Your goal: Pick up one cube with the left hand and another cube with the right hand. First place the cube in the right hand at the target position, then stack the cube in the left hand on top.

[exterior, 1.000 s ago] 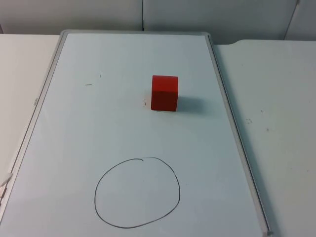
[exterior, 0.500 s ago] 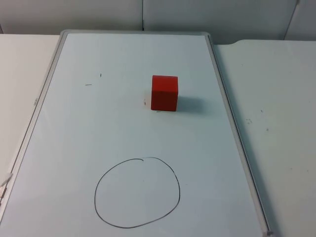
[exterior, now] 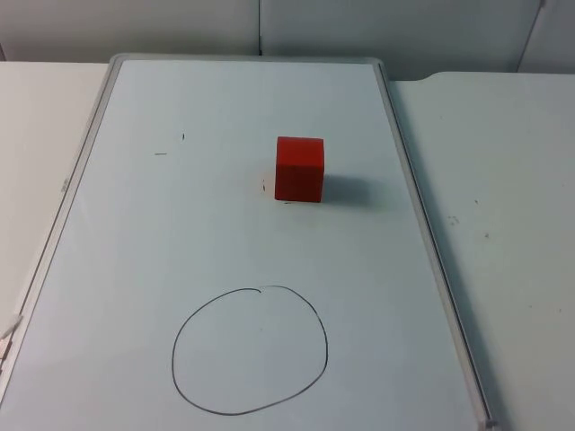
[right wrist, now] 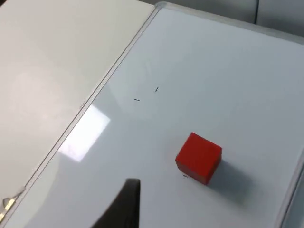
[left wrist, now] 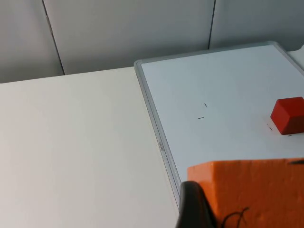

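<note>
cube one, a red block [exterior: 299, 169], sits free on the whiteboard [exterior: 135, 233] well up from the drawn circle [exterior: 250, 350], the likely target. the left pincer [left wrist: 199, 211] grips an orange cube [left wrist: 256, 190] off the bench, kept for stacking; the right pincer [right wrist: 124, 204], near the red block, is open.

Bright, even light — all views in focus

The red cube [exterior: 299, 169] throws a soft shadow to its right; a pale glare patch sits on the whiteboard [right wrist: 85, 133] — no blur.
</note>
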You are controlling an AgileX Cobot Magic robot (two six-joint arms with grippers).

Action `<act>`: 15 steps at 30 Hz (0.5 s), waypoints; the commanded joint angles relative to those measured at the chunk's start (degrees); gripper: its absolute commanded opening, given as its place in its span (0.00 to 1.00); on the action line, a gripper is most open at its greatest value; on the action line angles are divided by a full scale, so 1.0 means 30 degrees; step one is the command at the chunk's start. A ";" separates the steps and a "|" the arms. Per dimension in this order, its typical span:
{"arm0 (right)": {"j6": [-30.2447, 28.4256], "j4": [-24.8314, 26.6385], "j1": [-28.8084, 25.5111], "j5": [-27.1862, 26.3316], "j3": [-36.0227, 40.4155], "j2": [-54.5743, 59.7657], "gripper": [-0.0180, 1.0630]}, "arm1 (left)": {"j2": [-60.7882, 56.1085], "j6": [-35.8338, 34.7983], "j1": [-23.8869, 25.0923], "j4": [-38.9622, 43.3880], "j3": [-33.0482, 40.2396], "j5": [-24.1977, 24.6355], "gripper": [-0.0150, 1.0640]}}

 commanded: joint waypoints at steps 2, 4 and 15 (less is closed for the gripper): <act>0.6693 -0.5217 0.2424 -0.0573 -0.2450 0.3471 0.94 | -0.0145 -0.0005 -0.0123 0.0024 0.0054 -0.0198 0.19; 0.9243 -0.7268 0.3072 -0.0389 -0.3209 0.4655 0.94 | -0.0145 -0.0005 -0.0123 0.0024 0.0054 -0.0198 0.19; 1.8176 -1.1503 0.4814 -0.0068 -0.6256 1.1933 0.94 | -0.0145 -0.0005 -0.0123 0.0017 0.0054 -0.0159 0.19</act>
